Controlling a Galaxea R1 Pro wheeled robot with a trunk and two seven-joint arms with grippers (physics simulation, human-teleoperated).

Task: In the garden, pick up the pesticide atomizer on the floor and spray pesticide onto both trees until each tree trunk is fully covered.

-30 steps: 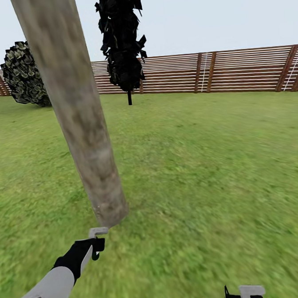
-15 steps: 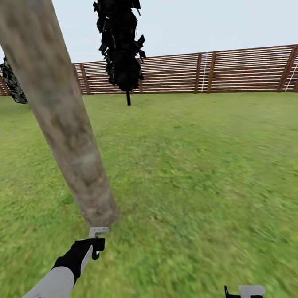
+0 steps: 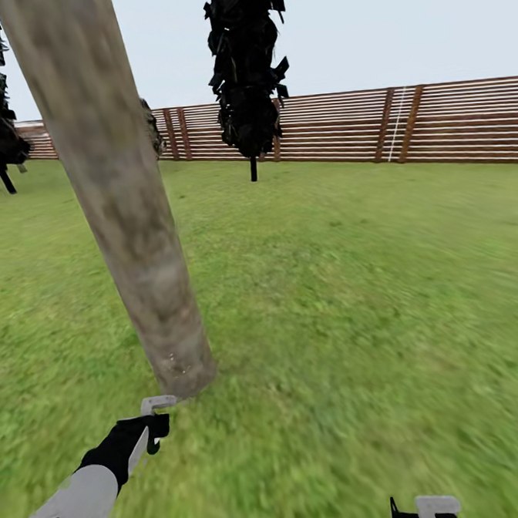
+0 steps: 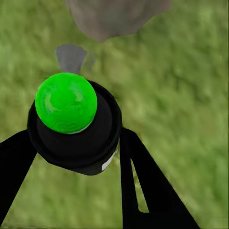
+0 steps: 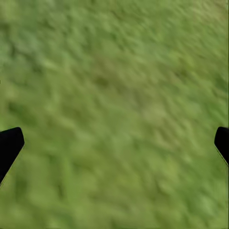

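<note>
Atomizer (image 4: 71, 124) upright beside mottled trunk (image 3: 124, 214).

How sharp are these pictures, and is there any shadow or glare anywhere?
Head view: the fence and tree trunk are fairly crisp, the near grass smeared; flat light, no cast shadows, no glare. Left wrist view: the green-topped atomizer is sharp, the trunk base soft. Right wrist view: grass wholly blurred.

tree trunk (image 3: 124, 214) front-left on lawn (image 3: 353, 283), fence (image 3: 342, 126) behind
</note>
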